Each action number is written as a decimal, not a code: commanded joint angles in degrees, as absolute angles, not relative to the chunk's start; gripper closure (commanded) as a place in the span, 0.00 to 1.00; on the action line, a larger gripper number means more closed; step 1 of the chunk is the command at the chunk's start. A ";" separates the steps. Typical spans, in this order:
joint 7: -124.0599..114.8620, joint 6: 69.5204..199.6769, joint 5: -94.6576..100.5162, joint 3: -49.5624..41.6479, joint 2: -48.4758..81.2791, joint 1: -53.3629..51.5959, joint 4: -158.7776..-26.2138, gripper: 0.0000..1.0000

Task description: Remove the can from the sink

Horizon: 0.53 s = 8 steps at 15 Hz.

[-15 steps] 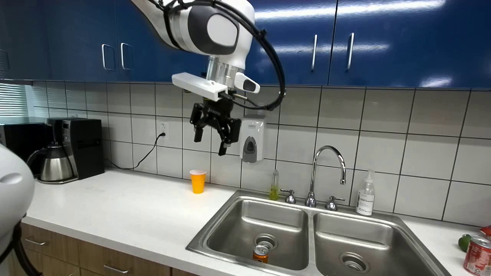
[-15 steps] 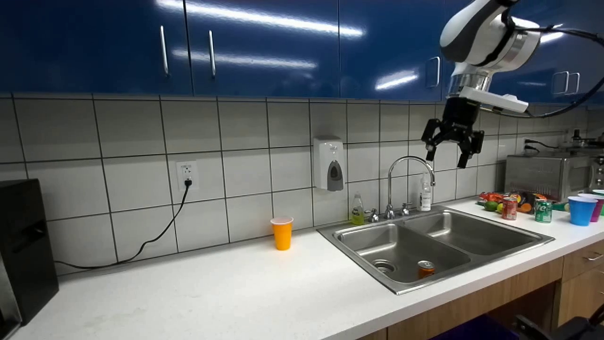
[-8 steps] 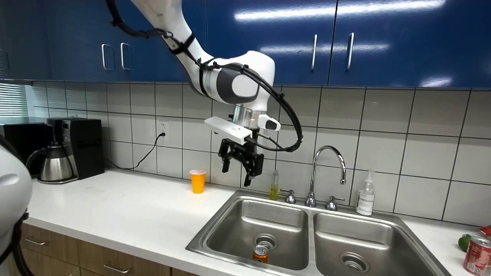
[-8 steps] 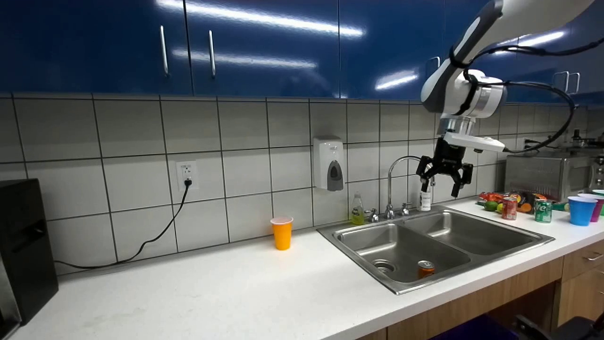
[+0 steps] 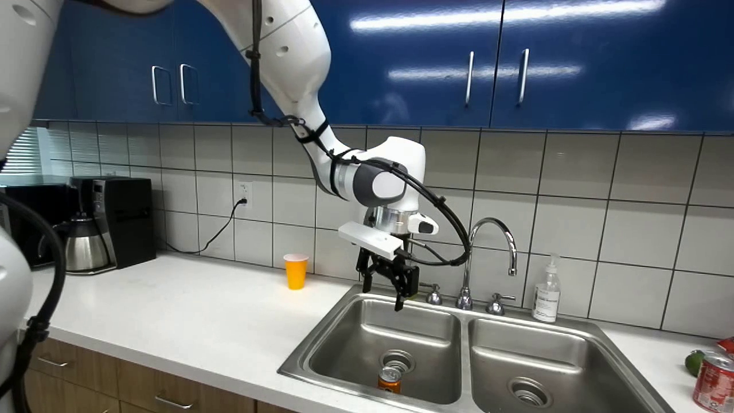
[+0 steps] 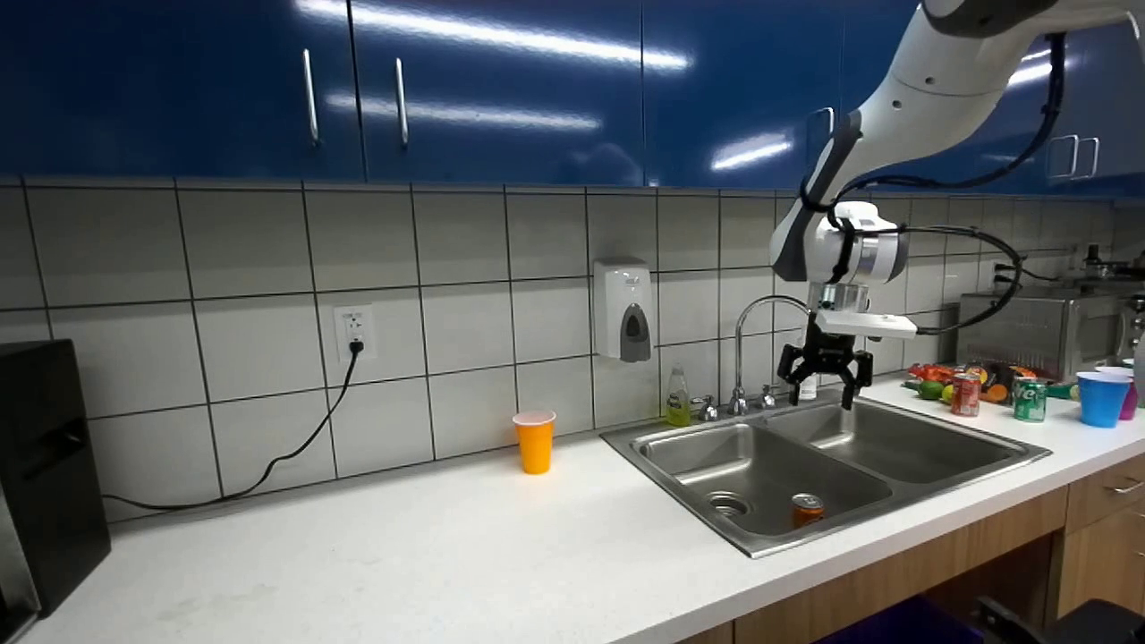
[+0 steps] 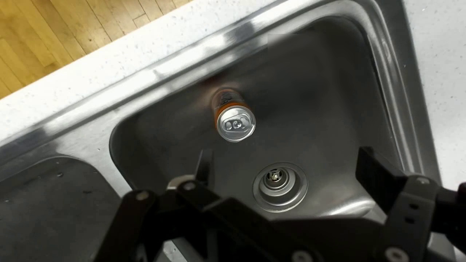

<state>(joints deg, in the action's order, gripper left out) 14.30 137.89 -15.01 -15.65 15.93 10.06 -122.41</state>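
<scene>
The can (image 5: 390,383) is orange with a silvery top and stands upright in a basin of the steel sink (image 5: 465,367). It also shows in an exterior view (image 6: 807,513), near that basin's front wall. In the wrist view the can (image 7: 236,123) is above and left of the space between the fingertips, with the drain (image 7: 280,187) below it. My gripper (image 5: 382,297) is open and empty. It hangs above the sink, higher than the can and towards the back wall from it; it also shows in an exterior view (image 6: 821,402) and the wrist view (image 7: 285,160).
The chrome faucet (image 5: 493,222) rises behind the sink, close to the gripper. A soap bottle (image 6: 677,400) and a pump bottle (image 5: 546,295) stand at the sink's back edge. An orange cup (image 6: 535,443) is on the counter. A red can (image 6: 966,395) and green can (image 6: 1029,400) stand beyond the sink.
The arm has come down and across to over the sink, with the gripper lower in both exterior views. The gripper stays open. The can has not moved.
</scene>
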 commanded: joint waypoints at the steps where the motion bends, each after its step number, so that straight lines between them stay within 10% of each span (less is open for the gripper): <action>1: 16.27 139.82 -16.58 -10.89 22.92 14.06 -116.57 0.00; 8: 15.15 144.80 -14.68 -6.87 31.20 16.62 -112.22 0.00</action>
<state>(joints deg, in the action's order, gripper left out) 14.32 143.52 -15.27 -9.06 28.10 14.16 -114.97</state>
